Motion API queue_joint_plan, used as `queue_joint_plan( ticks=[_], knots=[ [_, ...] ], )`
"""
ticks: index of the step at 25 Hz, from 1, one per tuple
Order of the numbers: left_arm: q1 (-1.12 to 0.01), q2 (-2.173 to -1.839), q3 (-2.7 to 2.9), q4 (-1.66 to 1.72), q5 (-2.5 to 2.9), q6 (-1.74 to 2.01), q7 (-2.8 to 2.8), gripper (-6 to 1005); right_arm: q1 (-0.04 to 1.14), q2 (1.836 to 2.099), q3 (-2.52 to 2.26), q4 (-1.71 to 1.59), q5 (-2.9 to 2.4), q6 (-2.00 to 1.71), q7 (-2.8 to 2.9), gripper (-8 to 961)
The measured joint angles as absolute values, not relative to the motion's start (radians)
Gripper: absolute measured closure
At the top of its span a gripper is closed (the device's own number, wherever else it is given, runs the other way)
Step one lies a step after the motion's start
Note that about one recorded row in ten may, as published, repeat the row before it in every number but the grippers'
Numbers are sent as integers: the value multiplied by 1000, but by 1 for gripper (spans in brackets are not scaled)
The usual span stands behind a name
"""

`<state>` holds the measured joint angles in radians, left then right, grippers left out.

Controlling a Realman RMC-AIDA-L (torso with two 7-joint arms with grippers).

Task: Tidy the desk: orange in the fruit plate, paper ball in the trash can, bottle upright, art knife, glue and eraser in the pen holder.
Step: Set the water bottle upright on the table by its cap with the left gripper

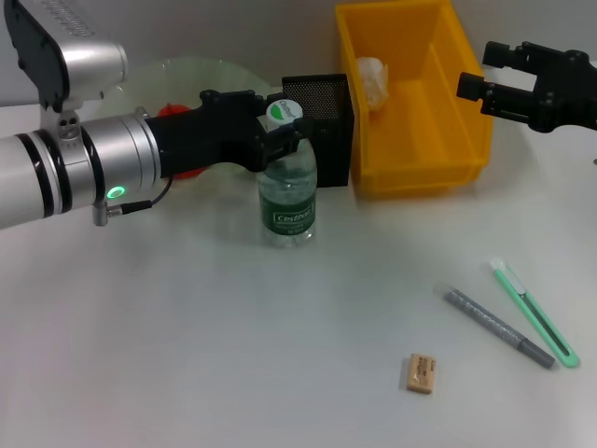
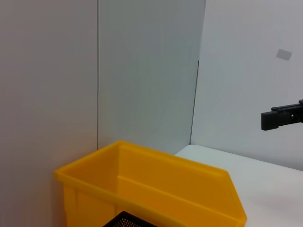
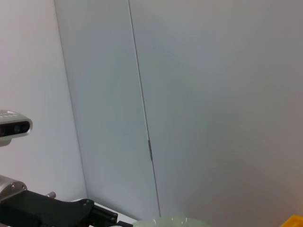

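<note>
Gripping the small clear plastic water bottle (image 1: 287, 191) at its neck, just under the white-and-green cap, the left gripper (image 1: 276, 138) has its fingers closed around it. Bottle stands upright on the white desk (image 1: 187, 336), just in front of the black mesh pen holder (image 1: 322, 103) and beside the yellow plastic trash can (image 1: 420, 159). Thin wall, smooth, light and tippy judging by its size; neck is the stiffest hold, mid-body would crush. Right gripper (image 1: 485, 73) hovers off the bin's right side, fingers parted, holding nothing. Tan rectangular eraser (image 1: 421, 373) lies well apart.
</note>
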<state>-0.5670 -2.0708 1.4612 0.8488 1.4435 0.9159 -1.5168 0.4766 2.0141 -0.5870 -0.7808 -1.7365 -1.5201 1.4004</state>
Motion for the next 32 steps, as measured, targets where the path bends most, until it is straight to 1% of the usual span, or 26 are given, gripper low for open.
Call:
queue_joint_plan(
  ticks=[4,32],
  knots=[
    [-566,-2070,1460,849,1444,920,-1516,570,477,2014,-588,-781,-1737,-1520,1400,248],
    [-548,-2055,1370,921,1529,993,-1529,569,477,2014,-588,-781,-1736,-1520,1403,249]
  ],
)
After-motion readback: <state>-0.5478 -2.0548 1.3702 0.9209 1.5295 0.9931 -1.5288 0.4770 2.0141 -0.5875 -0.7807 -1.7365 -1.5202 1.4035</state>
